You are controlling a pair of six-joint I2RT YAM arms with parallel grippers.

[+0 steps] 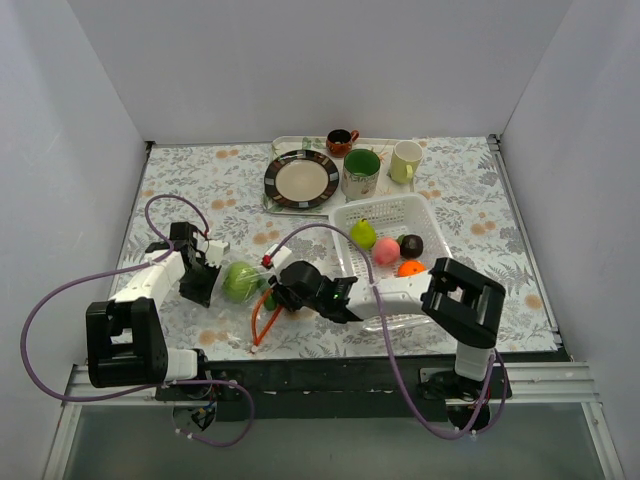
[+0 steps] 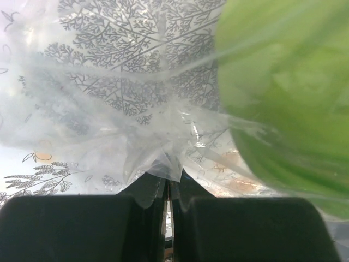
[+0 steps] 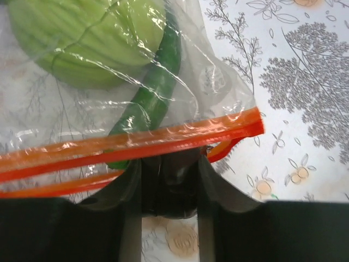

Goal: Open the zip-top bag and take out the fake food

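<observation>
left gripper (image 2: pixel 166 184): clamped tight on a bunched fold of the zip-top bag (image 2: pixel 109 109), plastic fanning out right off its tips
right gripper (image 3: pixel 169 170): fingers set narrow, right at the orange-red zip strip (image 3: pixel 136 144); one lip runs just past the tips, the other dips behind the fingers, honestly can't tell if it's pinched
green cabbage (image 3: pixel 87 38): inside the bag, between the two grippers, just ahead-right of the left tips
long dark green piece (image 3: pixel 155 93): also bagged, against the cabbage, low end at the strip just ahead of the right fingers
in the way: strip and bag film lie between the right tips and the cabbage
white basket (image 1: pixel 400 212): beyond the right arm, holding a pear (image 1: pixel 363 233), peach (image 1: pixel 386 251), dark round piece (image 1: pixel 411 245), orange (image 1: pixel 410 268)
past the basket: striped plate (image 1: pixel 302 179), green cup (image 1: pixel 361 172), pale mug (image 1: pixel 405 160), small brown-red cup (image 1: pixel 341 141), all on a tray (image 1: pixel 283 143)
</observation>
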